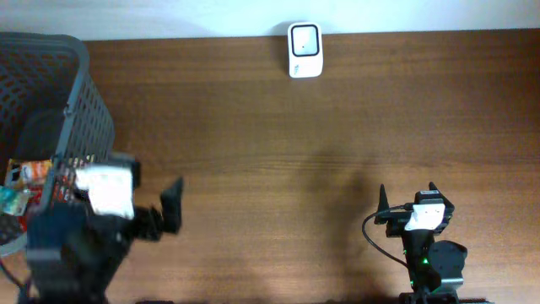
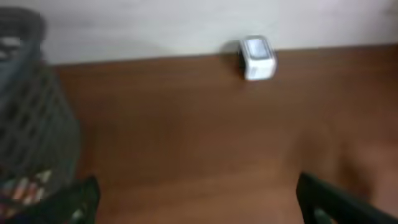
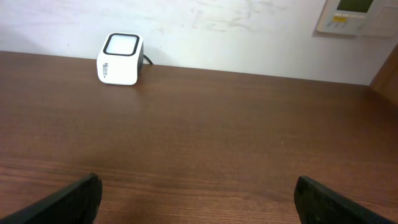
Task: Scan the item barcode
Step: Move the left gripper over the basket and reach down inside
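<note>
The white barcode scanner stands at the table's far edge, its dark window facing up; it also shows in the left wrist view and the right wrist view. Colourful packaged items lie inside the dark mesh basket at the left, and I cannot tell which one is the task's item. My left gripper hovers open and empty just right of the basket, blurred, its fingers wide apart. My right gripper is open and empty near the front right, pointing toward the scanner.
The basket wall fills the left of the left wrist view, with packets seen through the mesh. A pale wall runs behind the table, carrying a control panel at the right. Bare wooden tabletop lies between the arms and the scanner.
</note>
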Action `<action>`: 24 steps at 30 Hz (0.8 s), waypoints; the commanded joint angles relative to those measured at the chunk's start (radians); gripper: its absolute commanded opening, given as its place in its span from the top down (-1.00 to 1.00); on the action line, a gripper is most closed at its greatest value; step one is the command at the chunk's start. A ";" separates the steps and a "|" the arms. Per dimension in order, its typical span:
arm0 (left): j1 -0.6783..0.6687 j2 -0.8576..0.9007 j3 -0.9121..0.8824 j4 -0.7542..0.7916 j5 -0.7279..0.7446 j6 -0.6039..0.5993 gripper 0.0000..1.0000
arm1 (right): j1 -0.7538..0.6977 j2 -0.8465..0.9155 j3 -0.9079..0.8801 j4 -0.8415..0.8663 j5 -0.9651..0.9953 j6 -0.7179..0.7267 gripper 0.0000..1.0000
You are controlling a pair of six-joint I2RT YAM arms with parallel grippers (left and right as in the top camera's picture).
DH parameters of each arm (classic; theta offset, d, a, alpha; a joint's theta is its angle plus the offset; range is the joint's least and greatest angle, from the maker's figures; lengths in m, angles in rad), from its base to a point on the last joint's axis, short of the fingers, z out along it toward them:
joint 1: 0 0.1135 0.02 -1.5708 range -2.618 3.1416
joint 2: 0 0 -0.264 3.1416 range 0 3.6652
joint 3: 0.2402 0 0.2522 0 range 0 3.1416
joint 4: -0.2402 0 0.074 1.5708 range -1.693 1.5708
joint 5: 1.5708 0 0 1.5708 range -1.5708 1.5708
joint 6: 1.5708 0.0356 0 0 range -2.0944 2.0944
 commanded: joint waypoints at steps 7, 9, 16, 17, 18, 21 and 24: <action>0.000 0.225 0.136 -0.140 -0.206 -0.251 -0.98 | 0.007 -0.003 -0.007 -0.004 0.014 -0.007 -0.97; 0.000 0.276 0.143 -0.182 -0.254 -0.259 -0.98 | 0.007 -0.003 -0.007 -0.004 0.014 -0.007 -0.97; 0.000 0.365 0.260 -0.227 -0.348 -0.349 -0.98 | 0.007 -0.003 -0.007 -0.004 0.014 -0.007 -0.97; 0.000 0.423 0.332 -0.290 -0.431 -0.376 -0.98 | 0.007 -0.003 -0.007 -0.004 0.014 -0.007 -0.97; 0.000 0.471 0.394 -0.341 -0.498 -0.412 -0.98 | 0.007 -0.003 -0.007 -0.004 0.014 -0.007 -0.97; 0.013 0.586 0.553 -0.437 -0.706 -0.526 -0.98 | 0.007 -0.003 -0.007 -0.004 0.014 -0.007 -0.97; 0.155 0.596 0.569 -0.416 -0.729 -0.618 -0.98 | 0.007 -0.003 -0.007 -0.004 0.014 -0.007 -0.97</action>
